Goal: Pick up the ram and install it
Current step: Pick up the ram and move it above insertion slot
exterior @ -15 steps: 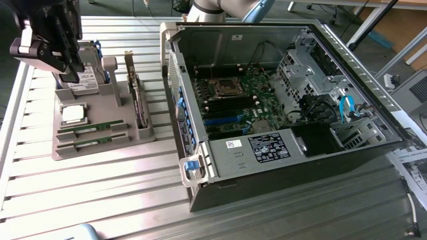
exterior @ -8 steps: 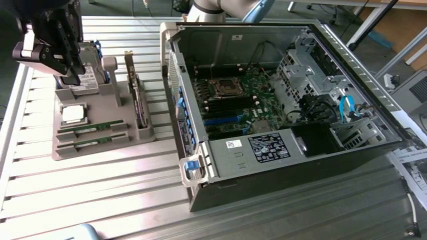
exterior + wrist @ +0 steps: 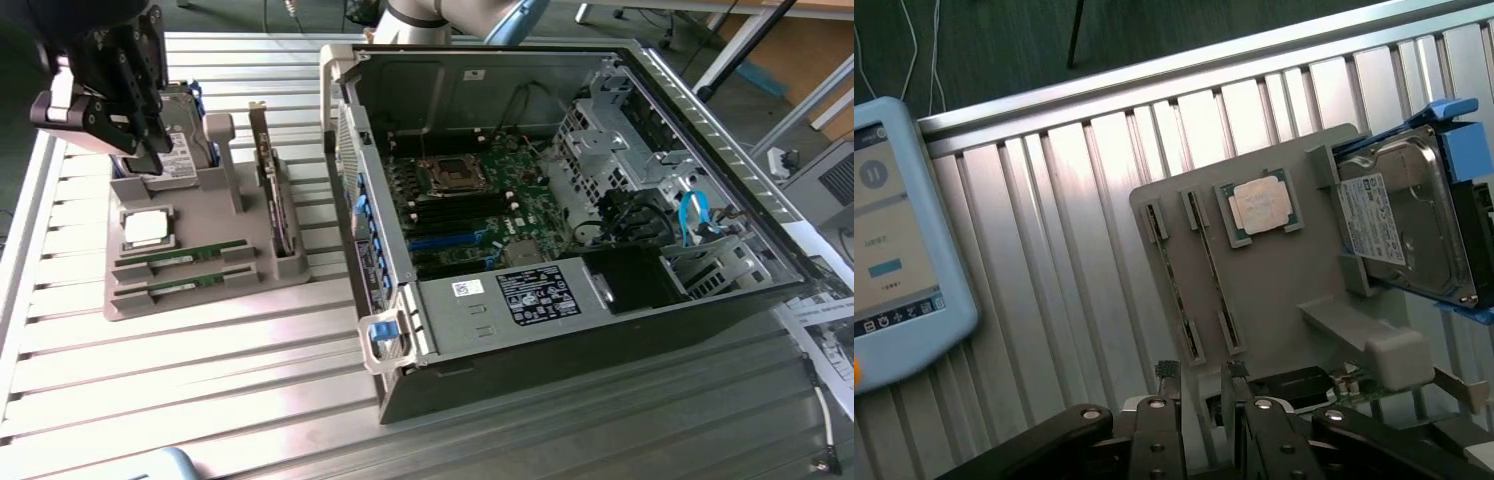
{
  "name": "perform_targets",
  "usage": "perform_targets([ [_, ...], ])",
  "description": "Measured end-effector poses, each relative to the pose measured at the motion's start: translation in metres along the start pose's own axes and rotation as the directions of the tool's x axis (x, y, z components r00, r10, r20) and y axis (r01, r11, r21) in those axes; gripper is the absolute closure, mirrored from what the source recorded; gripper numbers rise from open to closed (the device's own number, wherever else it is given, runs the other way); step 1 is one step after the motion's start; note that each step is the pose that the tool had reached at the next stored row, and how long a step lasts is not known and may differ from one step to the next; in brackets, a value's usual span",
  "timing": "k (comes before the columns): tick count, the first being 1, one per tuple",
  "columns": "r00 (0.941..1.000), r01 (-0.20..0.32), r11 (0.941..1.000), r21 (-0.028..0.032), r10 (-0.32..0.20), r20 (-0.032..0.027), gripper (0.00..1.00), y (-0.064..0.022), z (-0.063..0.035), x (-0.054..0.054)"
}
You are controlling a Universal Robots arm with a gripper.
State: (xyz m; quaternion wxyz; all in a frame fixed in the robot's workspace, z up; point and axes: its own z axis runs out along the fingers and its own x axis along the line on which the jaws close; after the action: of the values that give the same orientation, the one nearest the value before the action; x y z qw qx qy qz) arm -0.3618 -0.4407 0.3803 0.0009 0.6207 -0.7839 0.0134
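On the surface, toward the exterior view's left: a grey moulded plastic holder tray is sitting on the ribbed silver metal surface, beside an open black-and-silver computer case.
Ram: the long, narrow green circuit-board stick is lying in a slot at the tray's corner farthest from the drive. A second matching green stick is lying just beside it, nearer the tray's edge.
Neighbours: a square silver processor chip is resting between the ram and a big grey hard drive with blue rails, which is standing at the tray's far end.
Tool: the black two-fingered tool is hanging above the tray with its fingers partly open and nothing between them. It is not touching the ram.
Case: a green motherboard is lying exposed inside, with dark slots facing the open side.
Handling: the ram is looking light, thin and stiff, so it is likely to lift easily. It is also likely to be fragile, since squeezing the chips or twisting the board could damage it.
Hold: the two flat faces around mid-length are probably offering the steadiest grip. This is keeping the fingers off the contact edge and clear of the tray's end blocks.
Risk: the slim board may be tilting or slipping if it is pinched off-centre.
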Motion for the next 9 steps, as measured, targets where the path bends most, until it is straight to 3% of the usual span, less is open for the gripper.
perform_targets([
  [9,1.0,0.0,1.0,0.0,0.0,0.0,0.7,0.0001,0.0047,-0.0001],
])
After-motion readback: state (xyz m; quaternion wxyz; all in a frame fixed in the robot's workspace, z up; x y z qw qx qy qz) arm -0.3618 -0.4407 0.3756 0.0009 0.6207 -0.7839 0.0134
